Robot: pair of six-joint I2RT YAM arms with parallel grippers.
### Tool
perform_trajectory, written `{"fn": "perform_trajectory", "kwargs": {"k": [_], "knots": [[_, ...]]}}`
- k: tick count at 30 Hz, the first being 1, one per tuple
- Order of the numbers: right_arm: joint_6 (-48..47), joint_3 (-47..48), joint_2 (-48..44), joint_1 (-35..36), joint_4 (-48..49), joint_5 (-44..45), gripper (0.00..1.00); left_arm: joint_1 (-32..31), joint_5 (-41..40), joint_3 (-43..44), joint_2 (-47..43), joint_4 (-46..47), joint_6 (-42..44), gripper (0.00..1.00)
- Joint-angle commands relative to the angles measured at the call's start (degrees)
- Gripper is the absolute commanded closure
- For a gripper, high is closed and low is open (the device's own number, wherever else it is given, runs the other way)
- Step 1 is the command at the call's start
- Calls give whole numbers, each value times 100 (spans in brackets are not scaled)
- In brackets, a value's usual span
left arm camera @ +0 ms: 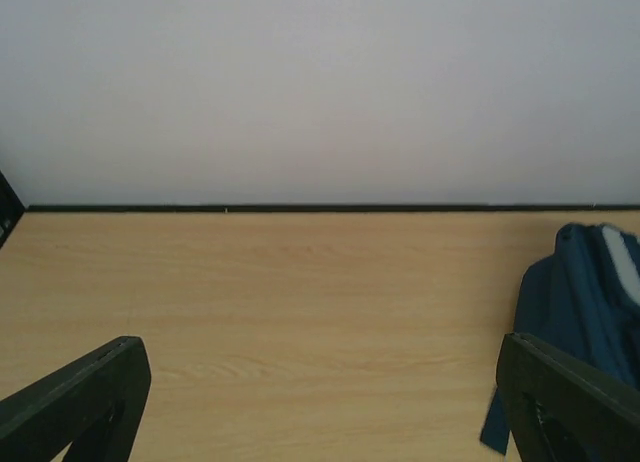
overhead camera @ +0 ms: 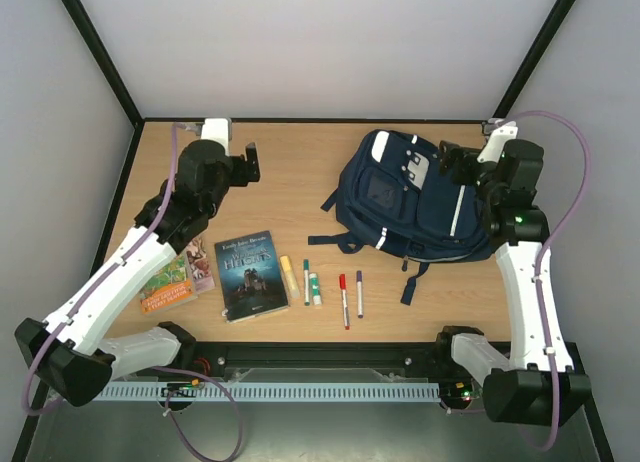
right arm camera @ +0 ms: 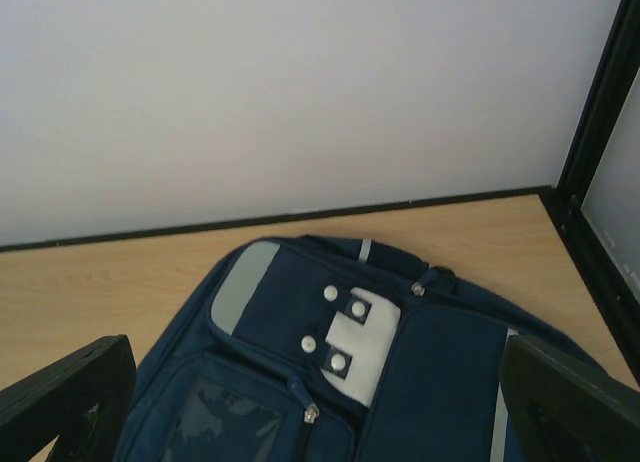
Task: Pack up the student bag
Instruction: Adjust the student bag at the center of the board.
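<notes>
The student bag (overhead camera: 400, 207), navy blue with grey patches and white stripes, lies flat at the back right of the table. Its zips look closed. My right gripper (overhead camera: 456, 164) hovers open and empty over the bag's top right part. In the right wrist view the bag (right arm camera: 290, 312) fills the space between the spread fingers (right arm camera: 70, 402). My left gripper (overhead camera: 250, 163) is open and empty above bare table at the back left. In the left wrist view only the bag's edge (left arm camera: 575, 292) shows at the right, beside a finger (left arm camera: 570, 402).
Near the front edge lie a dark blue book (overhead camera: 250, 274), an orange book (overhead camera: 168, 284) partly under my left arm, a yellow highlighter (overhead camera: 289, 272), two green markers (overhead camera: 306, 280), a red pen (overhead camera: 343, 298) and a purple pen (overhead camera: 360, 292). White walls enclose the table.
</notes>
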Motion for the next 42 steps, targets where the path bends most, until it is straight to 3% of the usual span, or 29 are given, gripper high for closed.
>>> {"fn": "perform_trajectory", "kwargs": {"k": [1, 8, 16, 24, 29, 37, 42], "knots": [[-272, -263, 97, 75, -86, -259, 0, 197, 592, -454, -16, 365, -84, 4], [-792, -817, 286, 142, -329, -241, 0, -39, 1399, -1087, 201, 654, -326, 7], [-1426, -1323, 709, -138, -778, -416, 1, -1126, 1909, -1224, 1076, 1080, -909, 10], [-2599, -1146, 1437, -910, -1719, -606, 10, -2161, 2270, -479, 2776, 1331, -1271, 14], [-3174, -990, 1896, -1543, -2156, -504, 2, -2462, 2674, 157, 3785, 1333, -1580, 15], [-3512, -840, 2515, -2280, -2231, -334, 0, -2736, 3164, 1010, 4809, 1224, -1890, 18], [-3701, -1004, 2632, -2341, -2112, -261, 0, -2757, 3149, 1491, 5278, 1033, -1938, 5]]}}
